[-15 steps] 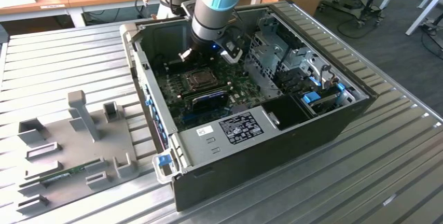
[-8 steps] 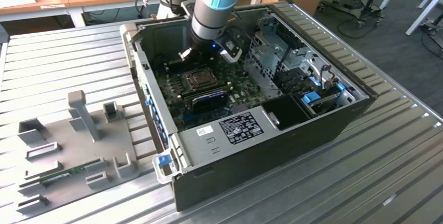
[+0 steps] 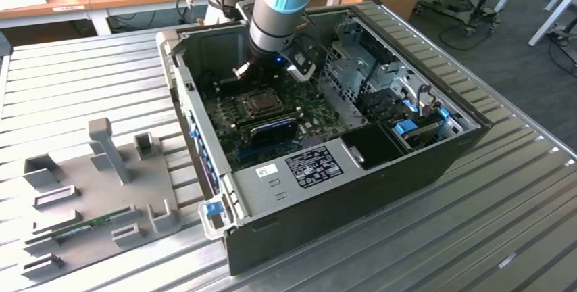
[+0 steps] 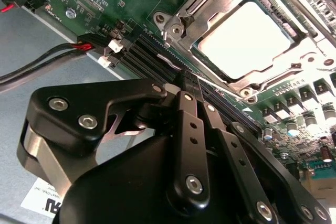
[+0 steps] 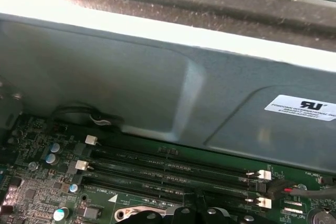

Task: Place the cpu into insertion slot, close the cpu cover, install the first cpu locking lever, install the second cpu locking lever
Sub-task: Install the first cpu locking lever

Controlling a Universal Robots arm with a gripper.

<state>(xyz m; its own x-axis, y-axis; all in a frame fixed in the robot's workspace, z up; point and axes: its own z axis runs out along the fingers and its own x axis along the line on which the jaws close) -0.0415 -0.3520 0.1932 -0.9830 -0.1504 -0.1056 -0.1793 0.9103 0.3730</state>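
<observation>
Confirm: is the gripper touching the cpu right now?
Apart. In the second wrist view the gripper ends short of the cpu cover, whose frame lies between it and the cpu.

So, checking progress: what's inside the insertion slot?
The cpu sits inside, pale face showing through the window of the cpu cover; its edges and underside are hidden.
</observation>
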